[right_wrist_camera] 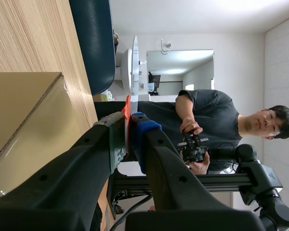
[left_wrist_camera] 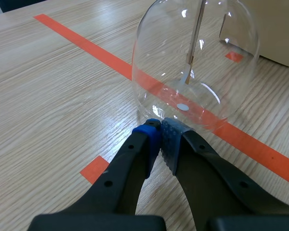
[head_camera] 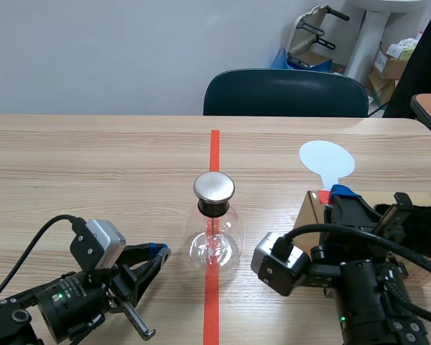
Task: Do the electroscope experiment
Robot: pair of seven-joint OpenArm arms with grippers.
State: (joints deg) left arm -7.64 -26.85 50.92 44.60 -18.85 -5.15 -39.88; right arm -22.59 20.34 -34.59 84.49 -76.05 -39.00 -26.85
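Right gripper [head_camera: 336,195] clamps paddle [head_camera: 327,159]; should carry it slowly to cap [head_camera: 214,187], nine o'clock. Left gripper [head_camera: 156,251] closed, empty, beside flask [head_camera: 214,244].

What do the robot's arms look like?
Both the left arm and right arm are black and chunky, with thick black cables looping off them. Each carries a silver-grey camera box and a tiny green light. The jaws end in soft dotted pads, blue or grey.
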